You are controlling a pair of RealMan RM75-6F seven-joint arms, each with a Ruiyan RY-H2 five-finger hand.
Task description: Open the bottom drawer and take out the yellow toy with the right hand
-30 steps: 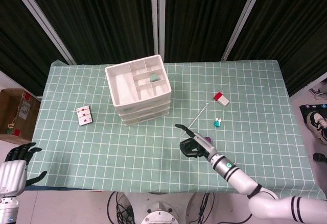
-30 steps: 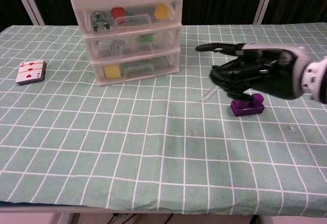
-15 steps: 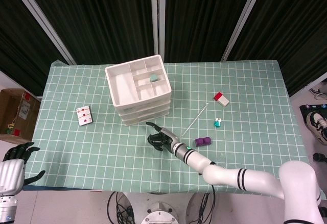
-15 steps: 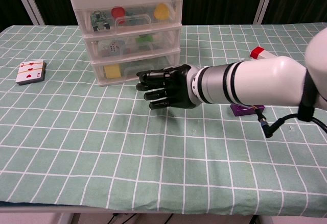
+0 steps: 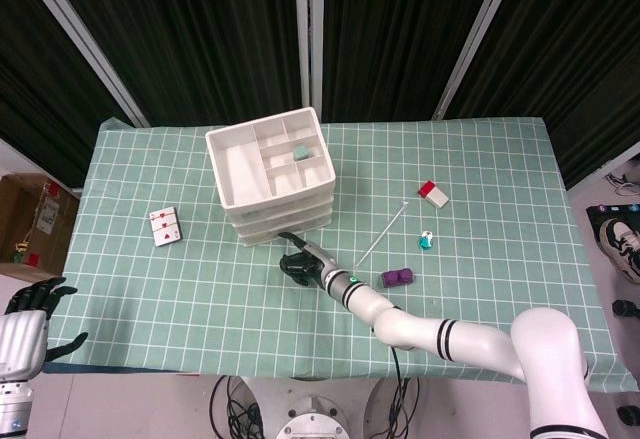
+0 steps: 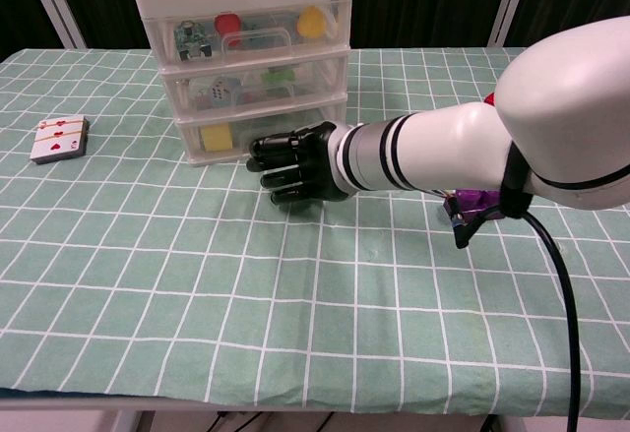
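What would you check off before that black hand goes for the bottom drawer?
1. Bottom drawer shut, so it needs pulling: ok, it sits flush with the two above.
2. Yellow toy inside it: ok, seen through the clear front, at the left.
3. Right hand free to pull: ok, it holds nothing and hangs just in front of the drawer, fingers partly curled.
4. Fingers on the drawer handle: cannot tell; neither view settles whether they touch it.
5. Room for the drawer to slide out: ok, only bare tablecloth in front; the playing cards lie well aside.
6. Left hand out of the way: ok, it is off the table's near left corner.
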